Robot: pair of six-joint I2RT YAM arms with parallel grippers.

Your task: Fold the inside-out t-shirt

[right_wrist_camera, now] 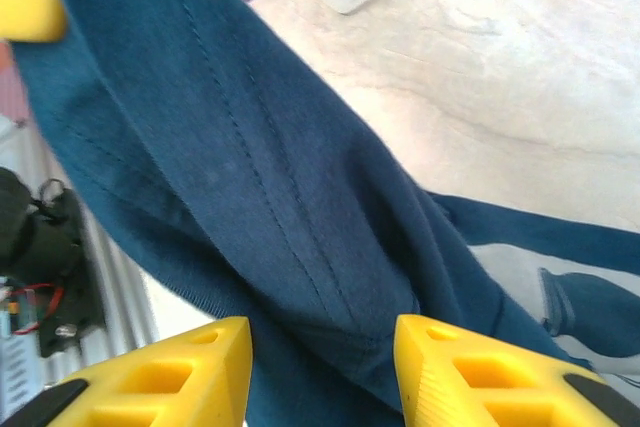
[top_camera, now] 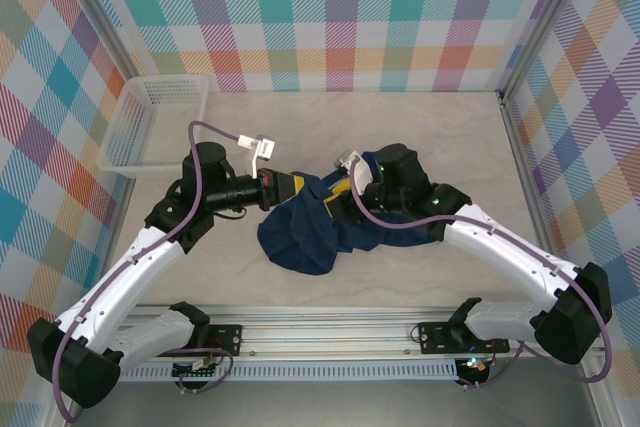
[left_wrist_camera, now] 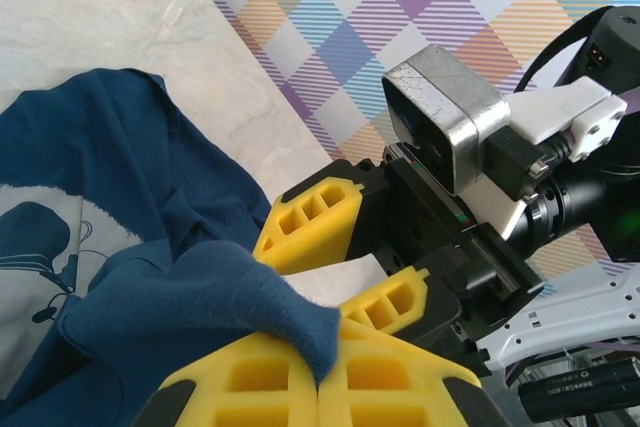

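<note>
Dark navy, thin-fabric, inside-out t-shirt (top_camera: 300, 237) bunched on the pale table (top_camera: 430, 137), bulk sagging toward the near edge. Left gripper (left_wrist_camera: 322, 372) pinched tight on a fabric peak. Right gripper (right_wrist_camera: 322, 347) faces it close by, fingers apart, straddling a seamed fold; probably not yet clamping.

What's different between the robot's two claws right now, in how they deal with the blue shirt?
The left claw is shut, pinching a fold of the t-shirt; the right claw has its fingers apart, with cloth passing between them. In the overhead view the left claw comes from the left, the right claw from the right. Both have yellow fingers.
</note>
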